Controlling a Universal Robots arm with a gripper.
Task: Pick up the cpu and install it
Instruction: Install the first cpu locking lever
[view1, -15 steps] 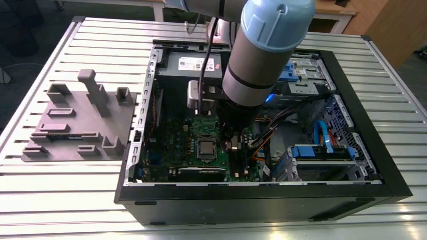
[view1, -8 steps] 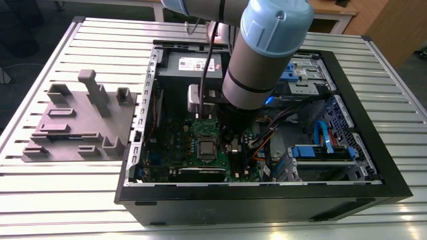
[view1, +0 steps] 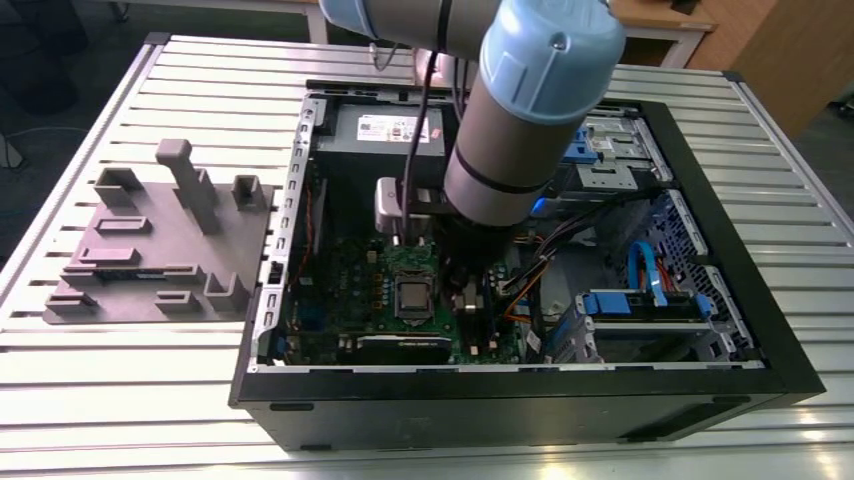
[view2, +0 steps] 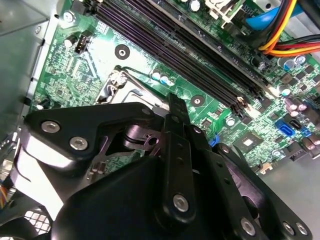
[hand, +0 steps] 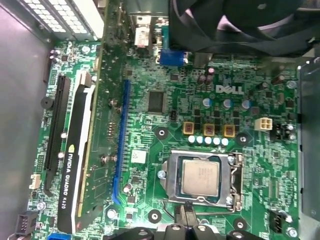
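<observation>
Tool pressed together, at socket edge, cpu seated inside, white lettering on motherboard

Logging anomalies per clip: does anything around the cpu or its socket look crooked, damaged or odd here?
Nothing stands out. In the first wrist view the cpu lies flat and square inside the socket frame, with the gripper right beside it.
</observation>
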